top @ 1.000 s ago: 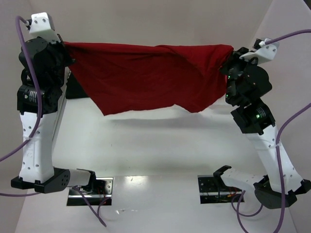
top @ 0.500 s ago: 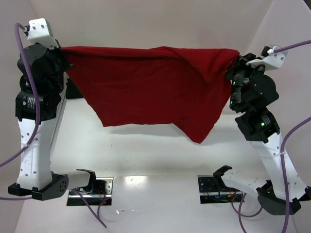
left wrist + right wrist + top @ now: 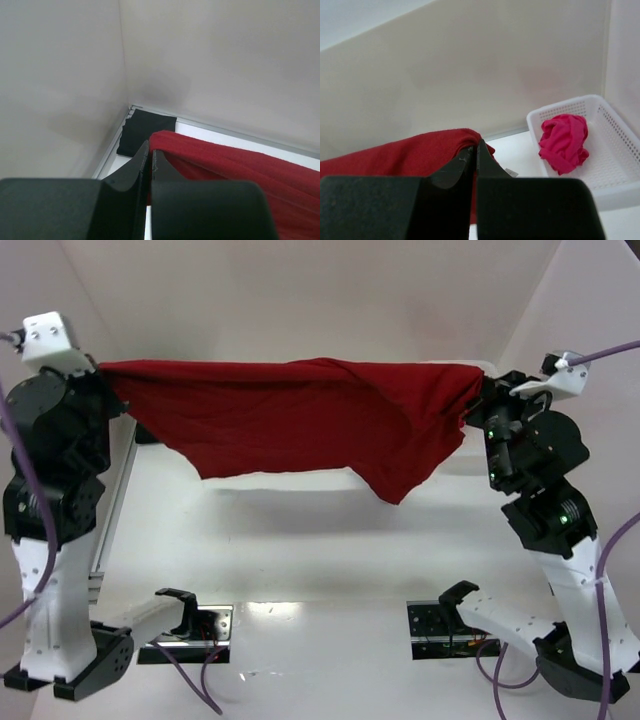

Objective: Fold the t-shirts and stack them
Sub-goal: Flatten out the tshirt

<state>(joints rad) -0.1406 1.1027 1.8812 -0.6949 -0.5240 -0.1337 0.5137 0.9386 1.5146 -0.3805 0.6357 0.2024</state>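
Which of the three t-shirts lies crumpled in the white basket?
The magenta-pink t-shirt; the crimson one hangs stretched in the air, the black one lies flat.

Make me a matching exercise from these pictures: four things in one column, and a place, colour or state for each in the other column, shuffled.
Things:
1. red t-shirt
2. pink t-shirt
3. black t-shirt
4. basket

Place, colour or state:
A. lying flat in the far left corner
B. white lattice plastic
C. held up, stretched between the left gripper and the right gripper
D. bunched up in a heap

Pairs: 1-C, 2-D, 3-A, 4-B
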